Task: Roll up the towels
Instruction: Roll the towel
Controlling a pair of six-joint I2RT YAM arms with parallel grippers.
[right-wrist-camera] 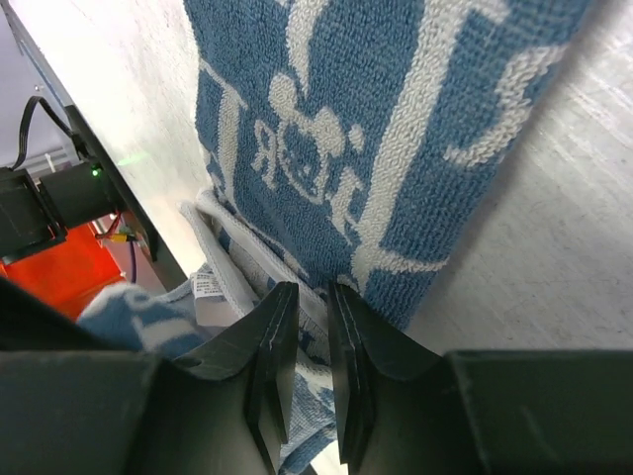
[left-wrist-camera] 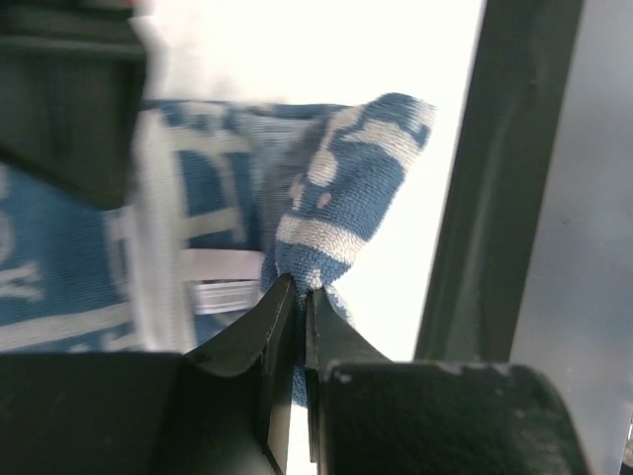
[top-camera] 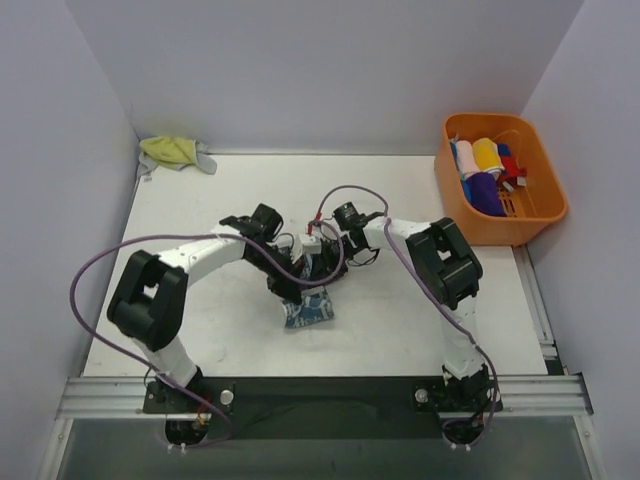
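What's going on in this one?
Both arms are working the blue-and-white towel mid-table. The left gripper is pinched shut on a bunched fold of it, and the right gripper is closed on its edge. The yellow-green towel lies crumpled in the far-left corner, untouched. The orange basket sits far right.

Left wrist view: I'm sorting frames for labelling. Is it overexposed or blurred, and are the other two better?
Left wrist: table blown out white, blue towel sharp at the pinch, blurred at left. Right wrist: evenly lit, towel weave crisp. Top: even light, no glare, soft shadows.
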